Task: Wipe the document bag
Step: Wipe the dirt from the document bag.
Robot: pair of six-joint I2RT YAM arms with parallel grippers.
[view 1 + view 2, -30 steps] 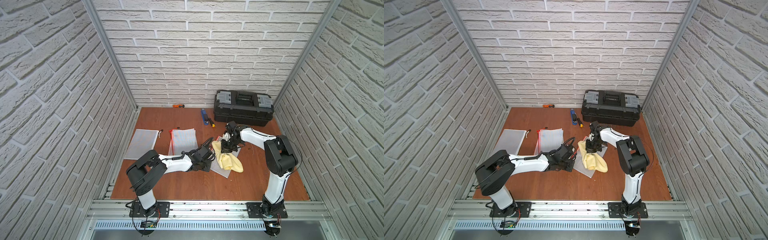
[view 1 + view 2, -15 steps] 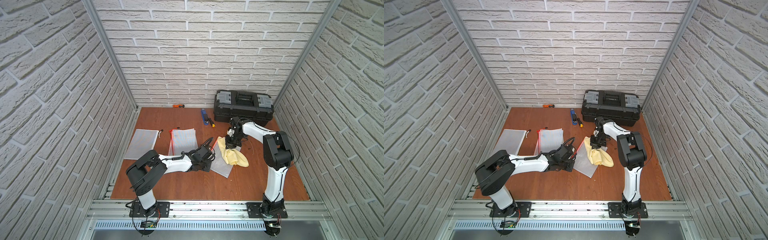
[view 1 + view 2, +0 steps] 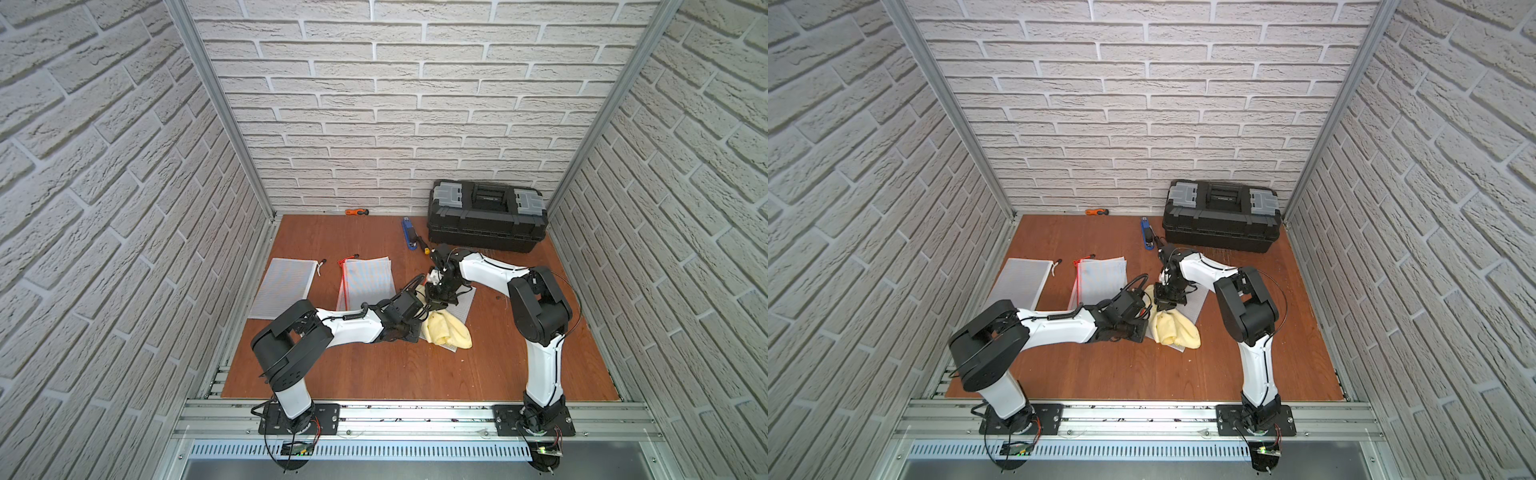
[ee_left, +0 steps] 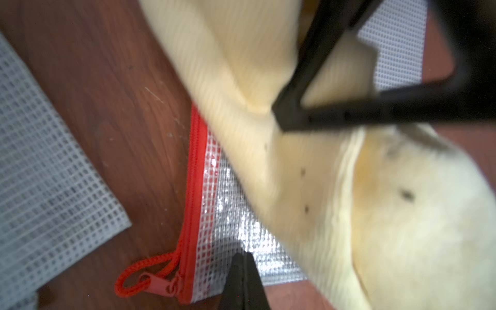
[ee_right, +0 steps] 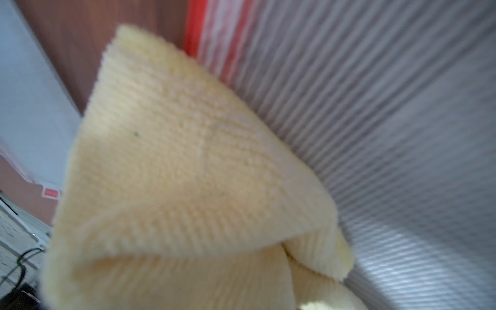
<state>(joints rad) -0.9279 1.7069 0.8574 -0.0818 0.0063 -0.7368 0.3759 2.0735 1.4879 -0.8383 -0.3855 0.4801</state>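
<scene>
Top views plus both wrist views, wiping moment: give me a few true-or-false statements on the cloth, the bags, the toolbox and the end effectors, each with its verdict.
1. The right end effector holds the yellow cloth on a mesh document bag. True.
2. The black toolbox stands open. False: its lid is shut.
3. The left end effector is shut, its tip on that bag beside the red zipper. True.
4. That is the only document bag present. False: a bag with a white pull cord and a second red-zippered bag lie apart from it.
5. The cloth lies flat and unfolded. False: it is bunched and folded.
</scene>
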